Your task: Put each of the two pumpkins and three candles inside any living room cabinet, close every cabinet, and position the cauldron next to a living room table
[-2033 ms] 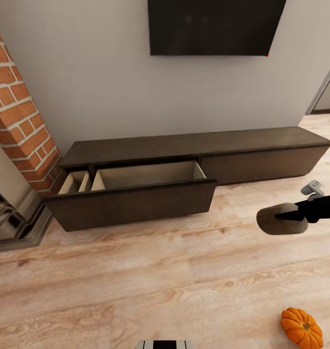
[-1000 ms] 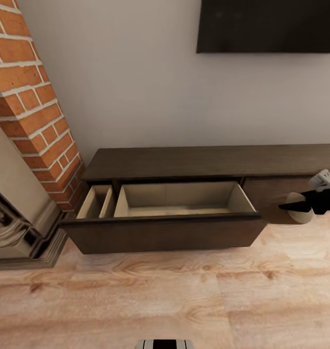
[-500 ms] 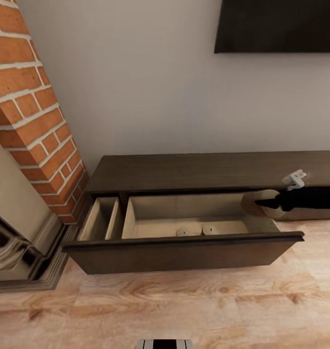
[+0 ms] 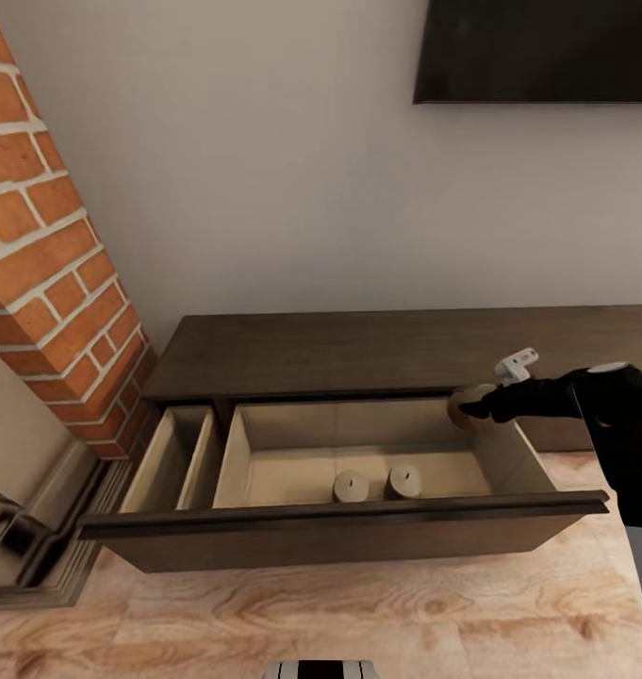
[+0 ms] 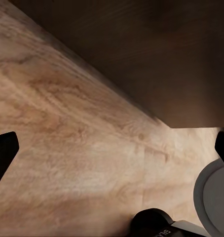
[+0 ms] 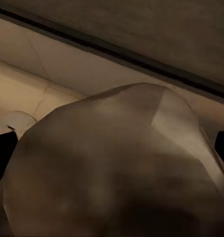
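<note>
Pincer work first: the right pincer (image 4: pixel 467 408) grips a pale beige candle (image 4: pixel 460 404), its two dark tips sitting at either side of the wax body in the right wrist view (image 6: pixel 112 168), so it is pinching that candle. In the head view the candle hangs over the right back corner of the open drawer (image 4: pixel 358 453) of the cabinet (image 4: pixel 396 344), tilted, its long axis lying roughly sideways with the free end toward the drawer's middle. Two more candles (image 4: pixel 351 486) (image 4: pixel 403 481) stand upright on the drawer's beige floor, just beside each other near its front wall. A narrower compartment (image 4: pixel 174 457) lies open at the drawer's left end. The left pincer (image 5: pixel 112 158) is spread wide, its tips at opposite edges of the left wrist view, over the wooden floor (image 5: pixel 67 148) beside the cabinet's dark front.
</note>
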